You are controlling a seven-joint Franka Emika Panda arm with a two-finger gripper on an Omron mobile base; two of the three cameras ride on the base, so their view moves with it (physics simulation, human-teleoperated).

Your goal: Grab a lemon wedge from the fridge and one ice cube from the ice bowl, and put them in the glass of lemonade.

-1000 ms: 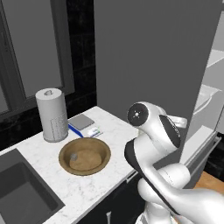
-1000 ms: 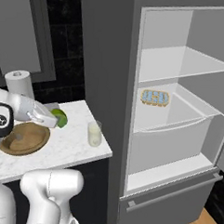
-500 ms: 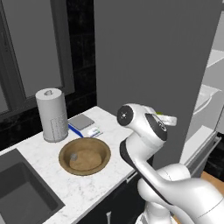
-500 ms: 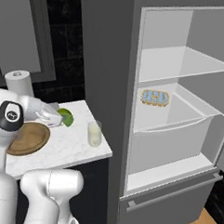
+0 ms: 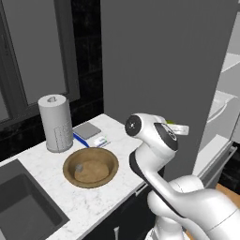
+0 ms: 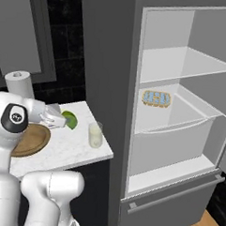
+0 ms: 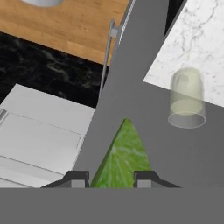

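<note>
My gripper (image 6: 62,122) is shut on the lemon wedge (image 6: 70,119), a green-yellow piece held above the counter, left of the glass of lemonade (image 6: 95,134). In the hand view the lemon wedge (image 7: 122,157) sits between both fingertips (image 7: 77,178), and the glass of lemonade (image 7: 187,104) stands apart at the upper right. The brown ice bowl (image 5: 90,167) holds a small pale ice cube (image 5: 79,166). The fridge (image 6: 180,113) stands open on the right, with white shelves. In the left base view the gripper (image 5: 176,128) is at the counter's right end.
A paper towel roll (image 5: 56,123) stands behind the bowl, with a flat grey pad (image 5: 86,130) beside it. A dark sink (image 5: 21,211) lies at the left. A tray of food (image 6: 156,98) sits on a fridge shelf. The grey fridge side (image 5: 164,61) rises close to the arm.
The arm has swung right with the lemon wedge in the gripper, toward the glass. The bowl, the glass and the fridge have stayed put.
</note>
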